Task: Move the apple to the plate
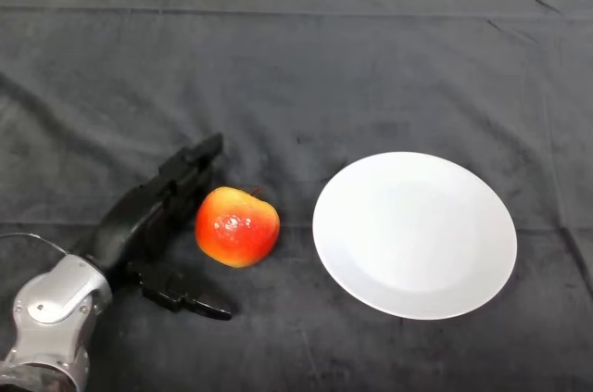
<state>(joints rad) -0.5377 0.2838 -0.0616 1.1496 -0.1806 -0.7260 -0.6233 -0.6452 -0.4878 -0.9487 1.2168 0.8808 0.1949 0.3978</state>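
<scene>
A red and yellow apple (237,226) sits on the dark cloth, left of the middle. A white round plate (414,233) lies to its right, a small gap between them, with nothing on it. My left hand (148,222) is just left of the apple, open. Its fingers (193,166) reach past the apple's far left side and its thumb (185,298) lies at the near left side, so the apple sits in the gap between them. I cannot tell whether they touch it.
The dark cloth (296,68) covers the whole table, with a few folds and creases across the back.
</scene>
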